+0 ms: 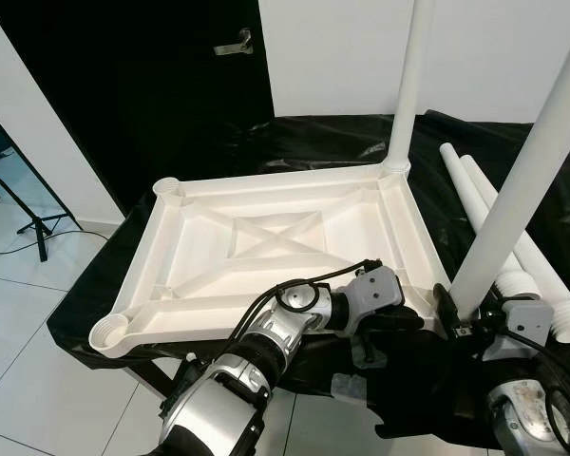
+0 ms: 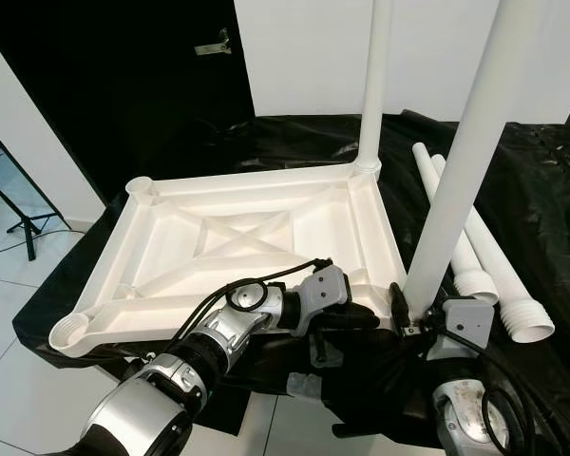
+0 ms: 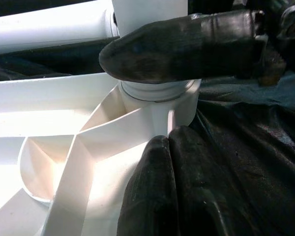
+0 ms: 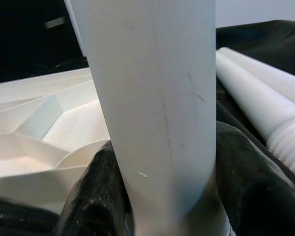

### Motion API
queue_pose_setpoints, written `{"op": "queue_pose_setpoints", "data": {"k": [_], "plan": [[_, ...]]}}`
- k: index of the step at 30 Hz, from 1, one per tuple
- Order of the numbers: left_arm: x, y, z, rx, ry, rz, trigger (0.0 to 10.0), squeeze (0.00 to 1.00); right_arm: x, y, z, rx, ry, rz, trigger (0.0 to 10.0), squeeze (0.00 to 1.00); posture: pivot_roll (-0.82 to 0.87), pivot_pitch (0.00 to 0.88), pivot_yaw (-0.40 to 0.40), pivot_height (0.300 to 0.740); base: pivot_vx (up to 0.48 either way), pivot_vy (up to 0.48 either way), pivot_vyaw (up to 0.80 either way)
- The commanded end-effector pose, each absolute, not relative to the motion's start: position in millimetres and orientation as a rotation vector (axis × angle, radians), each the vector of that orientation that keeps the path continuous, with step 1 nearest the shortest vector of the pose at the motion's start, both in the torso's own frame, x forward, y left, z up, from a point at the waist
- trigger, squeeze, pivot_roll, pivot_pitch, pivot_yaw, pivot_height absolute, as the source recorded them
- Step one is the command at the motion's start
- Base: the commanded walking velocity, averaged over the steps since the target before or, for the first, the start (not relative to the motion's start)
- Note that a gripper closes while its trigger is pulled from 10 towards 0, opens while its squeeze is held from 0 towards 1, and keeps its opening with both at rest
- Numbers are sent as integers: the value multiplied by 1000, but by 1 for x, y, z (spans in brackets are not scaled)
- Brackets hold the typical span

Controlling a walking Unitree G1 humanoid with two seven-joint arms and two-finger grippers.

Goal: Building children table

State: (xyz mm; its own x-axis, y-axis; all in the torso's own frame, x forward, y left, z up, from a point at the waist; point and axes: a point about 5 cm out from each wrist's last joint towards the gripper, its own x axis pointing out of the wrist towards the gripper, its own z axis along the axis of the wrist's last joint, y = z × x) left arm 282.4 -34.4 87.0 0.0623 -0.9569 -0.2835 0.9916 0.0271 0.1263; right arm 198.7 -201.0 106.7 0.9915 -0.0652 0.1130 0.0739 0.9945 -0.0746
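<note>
Right gripper (image 2: 410, 318) clamped low on the upright leg (image 2: 456, 180), left gripper (image 1: 399, 318) at the tabletop (image 1: 266, 237) rim beside the corner socket — light, rigid, slick plastic, best gripped near the threads.

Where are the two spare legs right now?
The spare legs lie side by side on the black sheet, right of the tabletop, just beyond the leg the right gripper holds.

White tabletop (image 1: 266, 237) and legs (image 1: 513, 218); black sheet (image 1: 494, 171); black fingers (image 3: 177, 44); silver arm (image 1: 228, 399).
</note>
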Motion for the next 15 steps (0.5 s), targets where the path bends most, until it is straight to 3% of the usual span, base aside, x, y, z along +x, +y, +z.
{"op": "queue_pose_setpoints", "data": {"k": [1, 2, 3, 4, 5, 6, 7, 11, 12, 14, 15], "plan": [[255, -17, 26, 336, 462, -1459, 10000, 0, 197, -202, 102, -88, -84, -121, 0, 0, 15, 0, 89, 740, 0, 0, 0], [255, -16, 26, 337, 463, -1460, 10000, 0, 197, -200, 101, -94, -78, -127, 0, 0, 15, 0, 89, 740, 0, 0, 0], [255, -16, 26, 338, 463, -1459, 10000, 0, 198, -199, 101, -91, -72, -115, 3176, 0, 13, 0, 90, 740, 0, 0, 0], [255, -16, 26, 338, 463, -1459, 10000, 0, 198, -199, 101, -91, -72, -115, 3176, 0, 13, 0, 90, 740, 0, 0, 0], [256, -16, 26, 338, 463, -1459, 10000, 0, 198, -198, 101, -89, -69, -109, 10000, 0, 12, 0, 91, 740, 0, 0, 0], [256, -16, 26, 339, 463, -1458, 10000, 0, 199, -195, 103, -103, -85, -75, 10000, 0, 10, 0, 90, 740, 0, 0, 0], [256, -17, 26, 339, 463, -1457, 10000, 0, 200, -195, 107, -113, -105, -41, 10000, 1000, 8, 0, 90, 740, 0, 0, 0], [256, -18, 27, 337, 461, -1457, 10000, 0, 204, -196, 112, -148, -134, -17, 10000, 1000, 8, 0, 88, 740, 0, 0, 0], [256, -19, 27, 335, 460, -1457, 10000, 0, 206, -197, 112, -151, -124, 7, 10000, 557, 5, 0, 86, 740, 0, 0, 0], [255, -19, 27, 334, 459, -1458, 10000, 0, 208, -197, 112, -151, -116, 25, 10000, 557, 5, 0, 86, 740, 0, 0, 0], [255, -20, 27, 332, 459, -1459, 10000, 0, 208, -198, 112, -171, -114, 61, 10000, 0, 6, 0, 82, 740, 0, 0, 0]]}}
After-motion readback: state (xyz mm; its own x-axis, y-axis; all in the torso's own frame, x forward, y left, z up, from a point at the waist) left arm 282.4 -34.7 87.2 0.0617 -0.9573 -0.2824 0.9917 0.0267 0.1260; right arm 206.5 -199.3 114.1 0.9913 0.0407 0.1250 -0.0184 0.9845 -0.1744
